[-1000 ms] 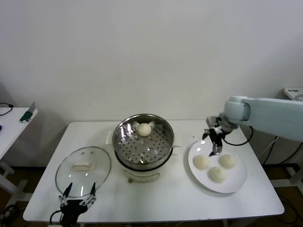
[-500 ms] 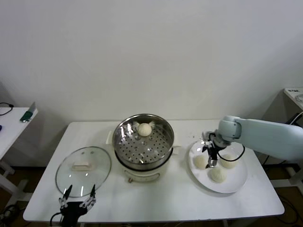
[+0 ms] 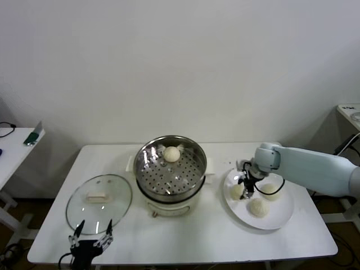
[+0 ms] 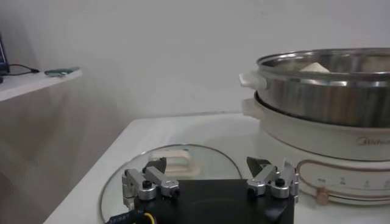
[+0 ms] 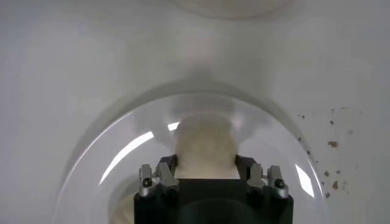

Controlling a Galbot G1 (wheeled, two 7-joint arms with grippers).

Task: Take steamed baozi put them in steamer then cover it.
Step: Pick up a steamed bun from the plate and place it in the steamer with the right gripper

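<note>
Now, left to right: my left gripper [image 3: 90, 241] waits at the table's near edge, fingers apart, beside the glass cover [image 3: 99, 201], whose oblong handle runs side to side. The steamer [image 3: 171, 167] holds one baozi [image 3: 172, 153] at its far wall. On the white plate [image 3: 281, 216], my right gripper [image 5: 206, 175] clamps the leftmost baozi [image 5: 205, 149]. Risk: soft dough may squash or slip on lifting.

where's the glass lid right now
In the head view the lid lies flat on the table's left side, beside the steamer, just beyond the open left gripper.
</note>
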